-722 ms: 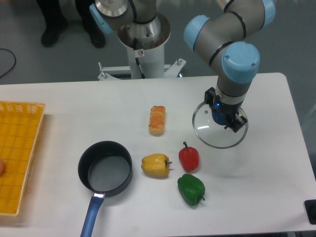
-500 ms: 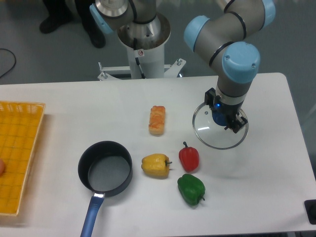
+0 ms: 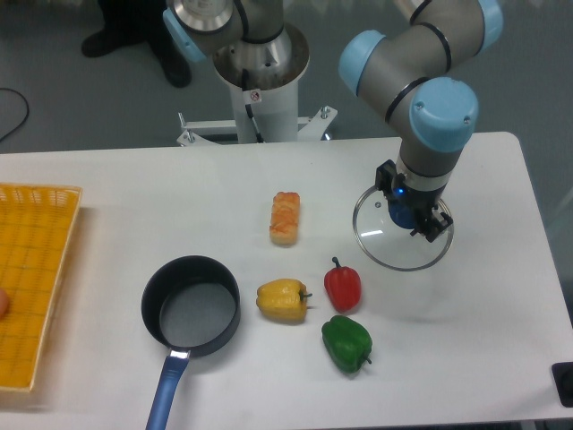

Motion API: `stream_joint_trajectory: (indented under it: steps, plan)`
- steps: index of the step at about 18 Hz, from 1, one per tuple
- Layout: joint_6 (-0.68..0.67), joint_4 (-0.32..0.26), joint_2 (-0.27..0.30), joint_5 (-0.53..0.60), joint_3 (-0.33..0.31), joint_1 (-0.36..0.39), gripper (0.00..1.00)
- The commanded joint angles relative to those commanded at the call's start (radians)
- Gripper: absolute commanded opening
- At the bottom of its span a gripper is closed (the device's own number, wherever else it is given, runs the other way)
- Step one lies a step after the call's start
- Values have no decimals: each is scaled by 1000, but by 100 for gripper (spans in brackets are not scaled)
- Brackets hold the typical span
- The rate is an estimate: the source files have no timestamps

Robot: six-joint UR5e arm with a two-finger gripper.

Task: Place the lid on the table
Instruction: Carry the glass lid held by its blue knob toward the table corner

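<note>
One slight shift since a moment ago: I see the lid (image 3: 402, 229) and gripper (image 3: 412, 213) moved a little rightward over the table (image 3: 483, 296), right of the red pepper (image 3: 342, 287). I judge placement not yet near, the lid still held high. Arm reaches down from above, wrist vertical; jaws stay clamped on the blue knob.
</note>
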Motion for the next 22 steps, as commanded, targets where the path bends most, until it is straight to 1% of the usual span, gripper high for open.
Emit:
stream_joint_trajectory:
  steps: [5, 6, 9, 11, 13, 22]
  plan:
    - [38, 9, -21, 0, 3, 26, 56]
    - [51, 15, -26, 0, 3, 31, 56]
    - [69, 57, -48, 0, 2, 40, 56]
    - [83, 61, -55, 0, 2, 46, 56]
    - [126, 66, -64, 0, 2, 54, 56]
    - [155, 121, -115, 0, 0, 68, 56]
